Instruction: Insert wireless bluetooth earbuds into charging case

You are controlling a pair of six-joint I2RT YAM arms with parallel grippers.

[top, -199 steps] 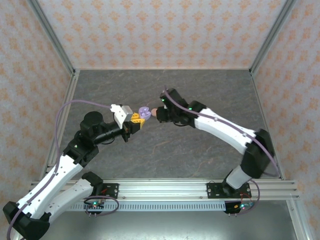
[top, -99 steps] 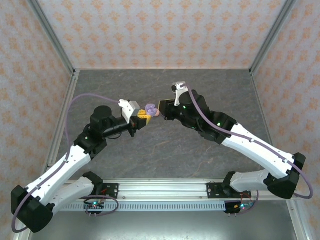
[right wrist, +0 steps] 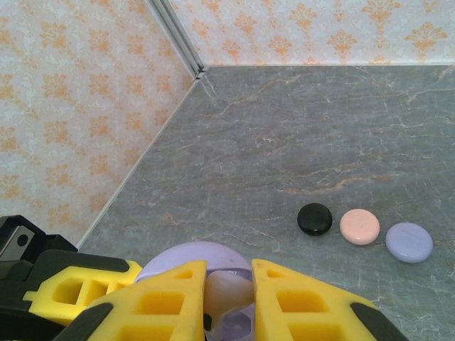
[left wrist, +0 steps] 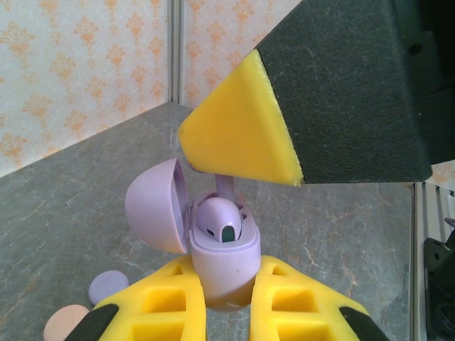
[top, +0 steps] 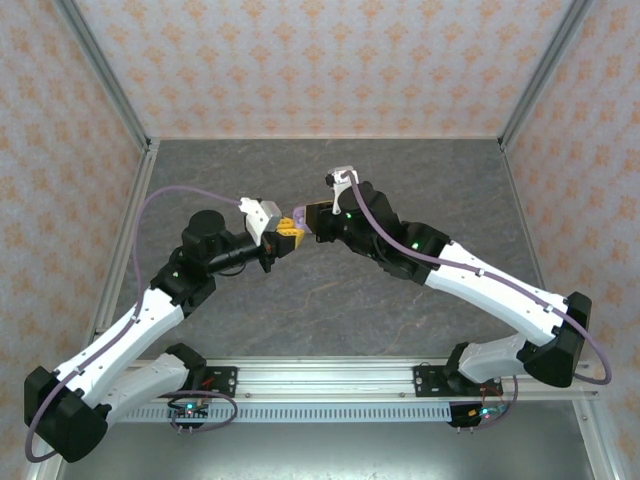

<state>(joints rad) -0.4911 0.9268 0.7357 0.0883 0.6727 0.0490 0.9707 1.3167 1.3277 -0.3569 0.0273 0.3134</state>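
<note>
Table (top: 420, 180): grey stone-patterned top, walled on three sides with patterned panels.

Left arm (top: 140, 320) and right arm (top: 480, 285): both reached inward and met above the middle of the table.

Left gripper (top: 287, 230): yellow fingers (left wrist: 170, 298) clamped on either side of the case, holding it upright off the table.

Right gripper (right wrist: 229, 284): yellow fingers drawn close together over the case, apparently pinching the head of the held bud; one fingertip hung just above the case mouth.

Case (left wrist: 224, 259): lilac, rounded, its lid (left wrist: 156, 206) swung open to one side.

Discs: black (right wrist: 314, 218), pink (right wrist: 359, 226) and lilac (right wrist: 409, 241), in a row on the table, near one another and well apart from the case.

Seated bud (left wrist: 219, 219): lilac, with a dark oval mark, in the front well of the case.

Held bud (left wrist: 226, 186): lilac stem standing behind the seated bud, running from the case up to the right fingertip.
</note>
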